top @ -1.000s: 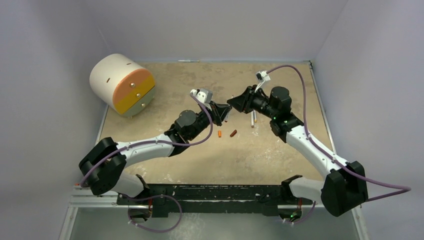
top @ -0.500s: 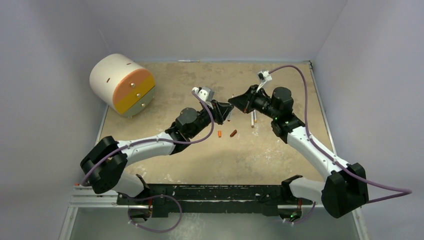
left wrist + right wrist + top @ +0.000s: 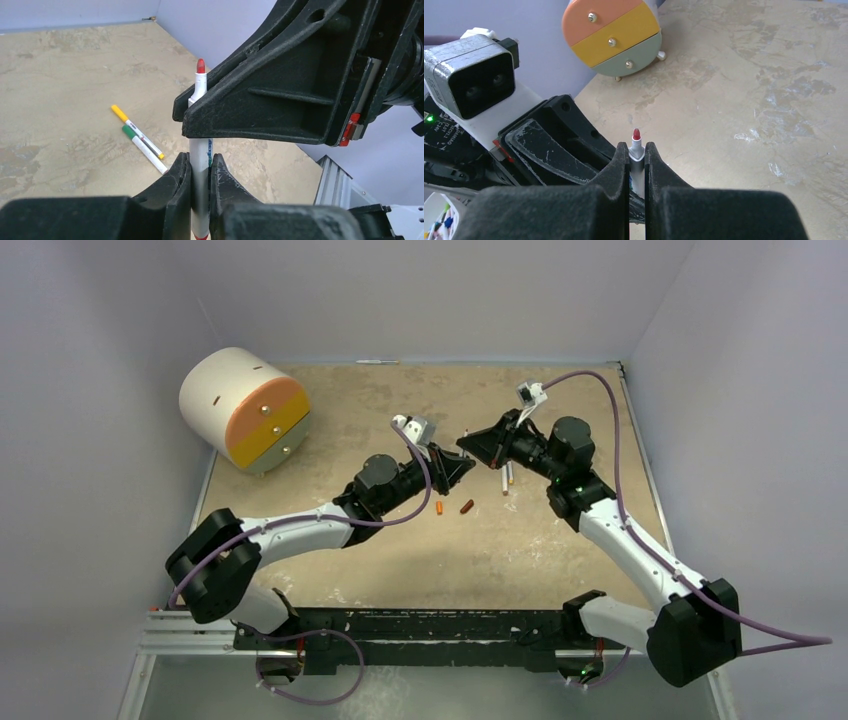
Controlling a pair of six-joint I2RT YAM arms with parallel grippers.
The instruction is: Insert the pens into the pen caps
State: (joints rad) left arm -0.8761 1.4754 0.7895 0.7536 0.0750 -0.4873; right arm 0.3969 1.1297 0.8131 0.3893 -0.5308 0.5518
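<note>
A white-barrelled pen with a bare red tip point(image 3: 201, 150) stands between both grippers above the table's middle. My left gripper point(image 3: 201, 162) is shut on its lower barrel. My right gripper point(image 3: 637, 152) is shut on the same pen point(image 3: 636, 145) just below the tip. In the top view the left gripper point(image 3: 460, 464) and the right gripper point(image 3: 472, 446) meet nose to nose. An orange cap point(image 3: 439, 507) and a dark red-brown cap point(image 3: 467, 506) lie on the table below them. A yellow-ended pen point(image 3: 137, 131) and a green-capped pen point(image 3: 144, 149) lie side by side.
A round white drawer unit point(image 3: 245, 408) with orange, yellow and pale green drawer fronts stands at the back left. It also shows in the right wrist view point(image 3: 611, 35). Walls enclose the tan table point(image 3: 520, 560) on three sides.
My left gripper has moved slightly right, still close up against the right gripper. The right arm has shifted slightly right. The caps on the table have not moved.
</note>
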